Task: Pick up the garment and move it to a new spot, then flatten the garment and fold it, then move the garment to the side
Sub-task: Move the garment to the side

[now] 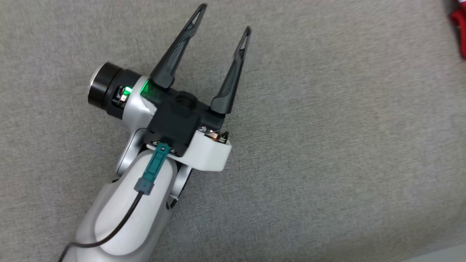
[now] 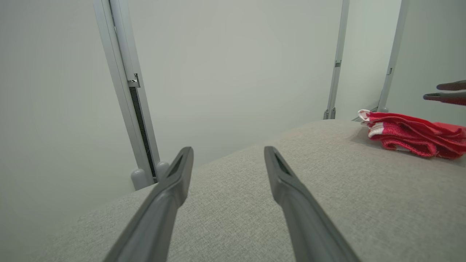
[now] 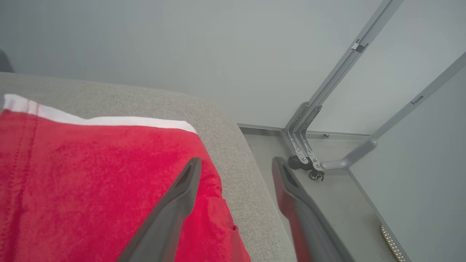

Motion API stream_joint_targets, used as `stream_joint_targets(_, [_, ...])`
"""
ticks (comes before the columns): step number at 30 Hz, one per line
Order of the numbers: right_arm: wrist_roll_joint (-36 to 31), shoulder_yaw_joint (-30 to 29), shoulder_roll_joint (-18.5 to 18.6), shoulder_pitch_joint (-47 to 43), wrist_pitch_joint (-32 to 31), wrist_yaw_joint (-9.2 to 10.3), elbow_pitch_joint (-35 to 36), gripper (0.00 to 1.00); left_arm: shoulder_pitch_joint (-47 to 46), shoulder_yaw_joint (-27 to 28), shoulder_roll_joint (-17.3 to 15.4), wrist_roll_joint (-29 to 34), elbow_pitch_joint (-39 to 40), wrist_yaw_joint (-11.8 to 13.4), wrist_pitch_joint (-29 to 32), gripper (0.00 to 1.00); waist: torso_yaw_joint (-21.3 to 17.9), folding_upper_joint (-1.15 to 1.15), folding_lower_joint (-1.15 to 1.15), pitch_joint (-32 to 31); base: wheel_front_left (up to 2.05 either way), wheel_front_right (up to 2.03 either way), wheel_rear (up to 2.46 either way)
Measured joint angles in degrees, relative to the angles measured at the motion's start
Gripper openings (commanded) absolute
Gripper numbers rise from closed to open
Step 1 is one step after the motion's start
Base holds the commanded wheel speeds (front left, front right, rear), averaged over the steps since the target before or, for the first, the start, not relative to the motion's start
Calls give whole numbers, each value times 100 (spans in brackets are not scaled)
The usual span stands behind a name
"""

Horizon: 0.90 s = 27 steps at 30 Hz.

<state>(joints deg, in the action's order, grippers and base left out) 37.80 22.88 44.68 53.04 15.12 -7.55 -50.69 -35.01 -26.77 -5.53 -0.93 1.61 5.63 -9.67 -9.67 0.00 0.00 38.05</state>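
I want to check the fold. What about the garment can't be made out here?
- Head view: the garment is a red sliver, cut off by the right edge.
- Left wrist view: it lies side-on and runs off the right edge, so its outline is unclear. The right claw is cut off there too.
- Right wrist view: it runs off the left and bottom edges, and a finger covers part, so the layers can't be counted.

No writing can be read anywhere from where I stand. The red garment (image 3: 91, 174) and its white edge carry no legible label or number.
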Motion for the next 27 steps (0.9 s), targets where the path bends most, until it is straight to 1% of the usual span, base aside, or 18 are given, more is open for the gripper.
stream_joint_targets(2, [-56, -527, -143, -493, -1, 0, 333, 100, 119, 38, -38, -81, -91, 40, -63, 100, -25, 0, 0, -192, 0, 0, 0])
stream_joint_targets(4, [-205, -1036, -389, -1010, -1, 1, 705, 100, 274, 98, -81, -149, -166, 60, -101, 100, -52, 0, 0, -388, 0, 0, 0])
stream_joint_targets(7, [-434, -1738, -943, -1778, 0, 1, 1334, 100, 529, 236, -142, -283, -255, 162, -152, 100, -101, 0, 0, -685, 0, 0, 0])
stream_joint_targets(10, [-714, -2249, -1528, -2481, -1, 1, 1926, 100, 815, 355, -181, -426, -328, 254, -175, 100, -144, 0, 0, -975, 0, 0, 0])
stream_joint_targets(12, [-910, -2473, -1886, -2880, -1, 1, 2319, 100, 992, 437, -204, -521, -355, 316, -205, 100, -157, 0, 0, -1161, 0, 0, 0])
stream_joint_targets(15, [-1154, -2593, -2368, -3348, 0, 1, 2878, 100, 1265, 575, -227, -657, -380, 417, -252, 100, -145, 0, 0, -1418, 0, 0, 0])
stream_joint_targets(16, [-1154, -2593, -2368, -3348, 0, 1, 2878, 100, 1265, 575, -227, -657, -380, 417, -252, 100, -145, 0, 0, -1418, 0, 0, 0])
stream_joint_targets(19, [-1377, -2587, -2720, -3713, 0, 1, 3338, 100, 1525, 681, -230, -788, -404, 512, -297, 100, -65, 0, 0, -1636, 0, 0, 0])
stream_joint_targets(24, [-1690, -2444, -3033, -4083, -1, 5, 3972, 100, 1829, 806, -222, -970, -482, 603, -379, 100, 295, 0, 0, -1858, 0, 0, 0])
stream_joint_targets(27, [-1790, -2386, -3084, -4256, -57, 7, 4218, 100, 1984, 901, -227, -1047, -546, 636, -423, 100, 569, 0, 0, -1978, 0, 0, 0])
